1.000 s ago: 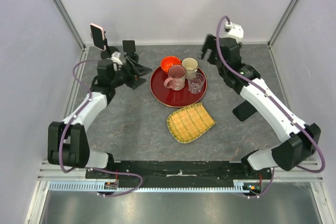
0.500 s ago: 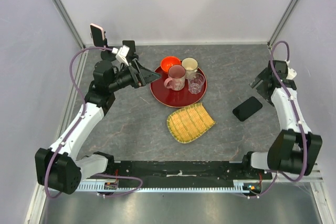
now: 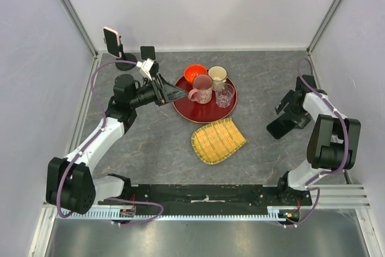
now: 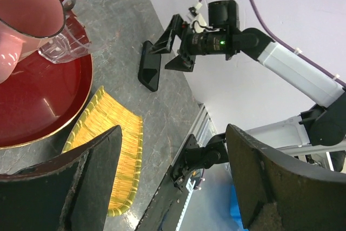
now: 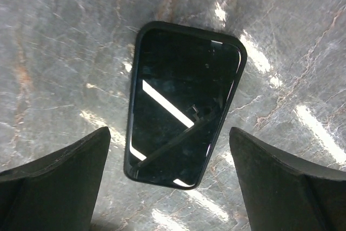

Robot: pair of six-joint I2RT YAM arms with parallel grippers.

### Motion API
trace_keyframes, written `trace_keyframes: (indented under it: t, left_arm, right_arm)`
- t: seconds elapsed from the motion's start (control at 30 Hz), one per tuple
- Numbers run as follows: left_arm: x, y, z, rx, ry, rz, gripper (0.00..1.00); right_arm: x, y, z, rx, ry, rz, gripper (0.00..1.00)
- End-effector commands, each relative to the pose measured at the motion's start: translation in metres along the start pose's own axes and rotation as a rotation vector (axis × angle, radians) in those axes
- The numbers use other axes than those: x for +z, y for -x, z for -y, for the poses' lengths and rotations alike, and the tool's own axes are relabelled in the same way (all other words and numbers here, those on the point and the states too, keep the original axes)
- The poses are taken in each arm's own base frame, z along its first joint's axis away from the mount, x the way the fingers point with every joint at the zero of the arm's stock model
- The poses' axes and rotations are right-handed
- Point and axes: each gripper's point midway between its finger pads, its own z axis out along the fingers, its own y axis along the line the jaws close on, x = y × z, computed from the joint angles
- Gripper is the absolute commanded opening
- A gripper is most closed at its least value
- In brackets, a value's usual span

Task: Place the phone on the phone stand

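The phone [image 5: 184, 106] lies right of the red tray [image 3: 181, 110], beneath the wide-open, empty right pincer [image 5: 170, 133]. The left pincer [image 3: 173, 92] gapes empty at the tray's left rim

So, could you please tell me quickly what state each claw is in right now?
Left claw: open, holding nothing, near the red tray.
Right claw: open, empty, poised over the black phone.
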Motion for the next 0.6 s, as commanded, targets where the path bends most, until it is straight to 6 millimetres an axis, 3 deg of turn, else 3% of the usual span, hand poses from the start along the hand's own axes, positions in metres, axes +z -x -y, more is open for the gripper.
trace_keyframes:
  t: [0.0,0.17,0.43,0.57]
  left_arm:
    - [-0.005,0.009,0.031,0.053,-0.096,0.02,0.83]
    - [-0.01,0.013,0.038,0.078,-0.108,0.035,0.83]
    - [-0.008,0.014,0.029,0.07,-0.087,0.03,0.83]
    - [-0.007,0.013,0.028,0.069,-0.087,0.026,0.83]
  right_arm:
    - [0.012,-0.004,0.003,0.018,-0.01,0.009,0.98]
    - [0.021,-0.01,0.005,0.024,-0.029,-0.017,0.98]
    - [0.04,-0.02,0.009,0.063,-0.065,-0.05,0.98]
    - [0.038,-0.021,0.013,0.123,-0.076,-0.024,0.98]
